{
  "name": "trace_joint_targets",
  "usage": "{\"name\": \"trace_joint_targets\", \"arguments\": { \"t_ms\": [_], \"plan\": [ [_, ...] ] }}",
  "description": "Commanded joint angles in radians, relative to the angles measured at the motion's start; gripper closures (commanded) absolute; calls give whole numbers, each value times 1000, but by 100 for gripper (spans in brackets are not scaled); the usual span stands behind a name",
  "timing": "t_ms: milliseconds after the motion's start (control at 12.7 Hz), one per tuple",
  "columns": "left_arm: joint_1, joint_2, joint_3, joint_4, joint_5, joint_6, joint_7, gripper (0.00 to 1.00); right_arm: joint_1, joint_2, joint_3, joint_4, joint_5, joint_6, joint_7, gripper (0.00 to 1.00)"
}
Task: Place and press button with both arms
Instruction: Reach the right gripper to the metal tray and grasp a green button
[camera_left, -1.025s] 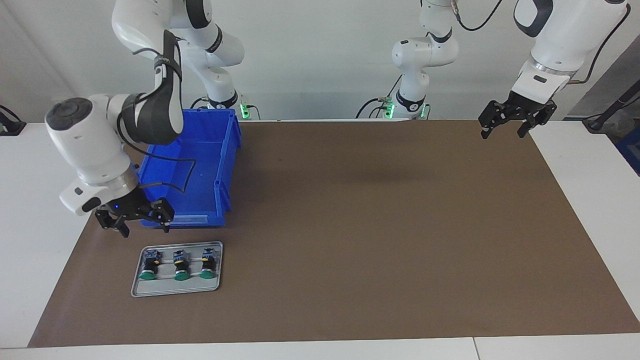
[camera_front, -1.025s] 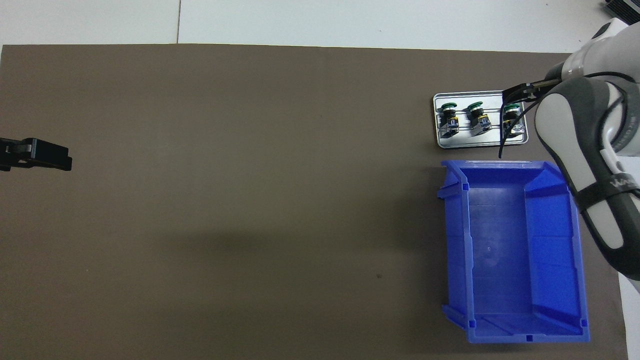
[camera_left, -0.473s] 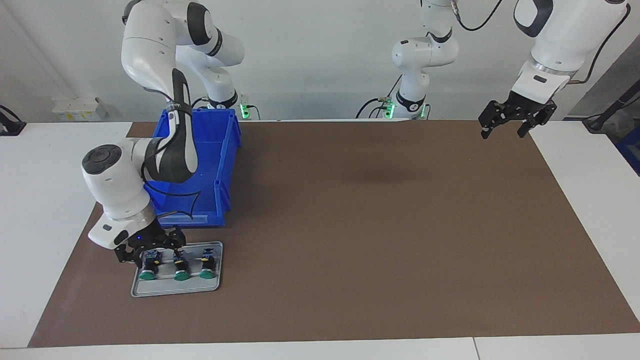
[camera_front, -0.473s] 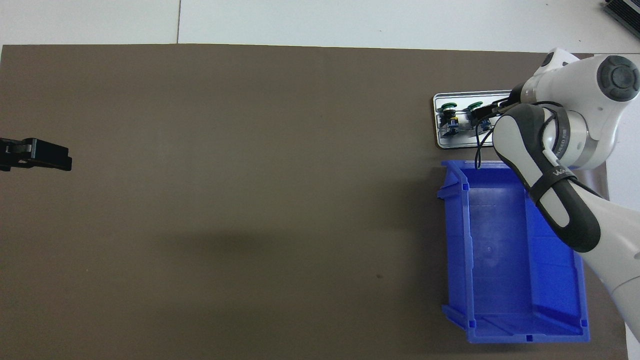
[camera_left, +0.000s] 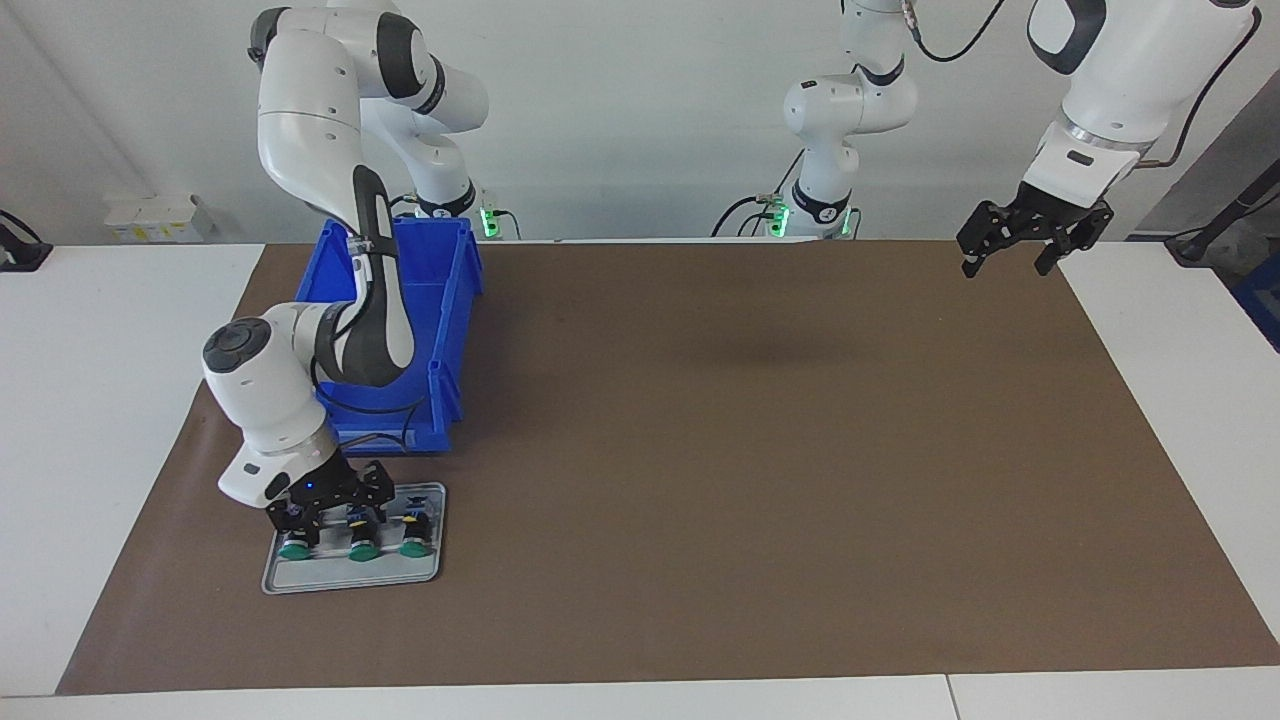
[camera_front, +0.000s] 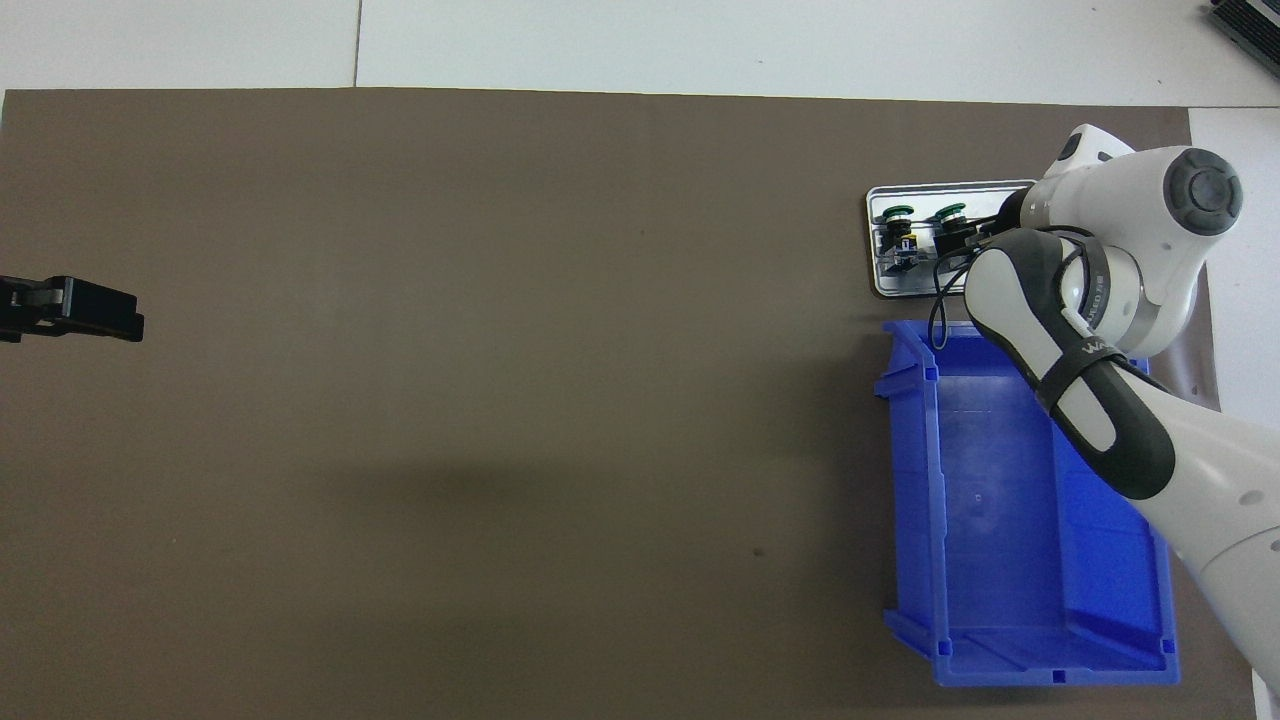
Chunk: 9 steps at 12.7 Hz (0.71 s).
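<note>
buttons lie three abreast in a metal tray beside the blue bin; right gripper down among them, fingers' state unclear. left gripper waits, fingers spread.

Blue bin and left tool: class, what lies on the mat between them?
Nothing: only bare brown mat separates the blue bin from the left tool; both views show it.

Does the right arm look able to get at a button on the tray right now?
Probably yes. The right gripper is down at the tray, over the buttons, with nothing between them; the blue bin sits nearer the robots, clear of its path.
</note>
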Motion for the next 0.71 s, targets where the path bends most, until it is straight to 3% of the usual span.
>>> {"name": "trace_joint_targets", "arguments": {
  "t_ms": [0, 79, 158, 473, 631],
  "plan": [
    [2, -25, -1, -27, 17, -6, -7, 0, -6, -2, 8, -25, 31, 29, -51, 19],
    [2, -25, -1, -27, 17, -6, -7, 0, -6, -2, 8, -26, 33, 34, -51, 41],
    [2, -25, -1, -27, 17, -6, -7, 0, -8, -2, 8, -25, 33, 31, -51, 99],
    [2, -25, -1, -27, 17, -6, -7, 0, -7, -4, 8, 7, 39, 13, -13, 100],
    [2, -25, -1, -27, 17, -6, -7, 0, 3, -16, 6, 62, 24, -61, 94, 100]
  ]
}}
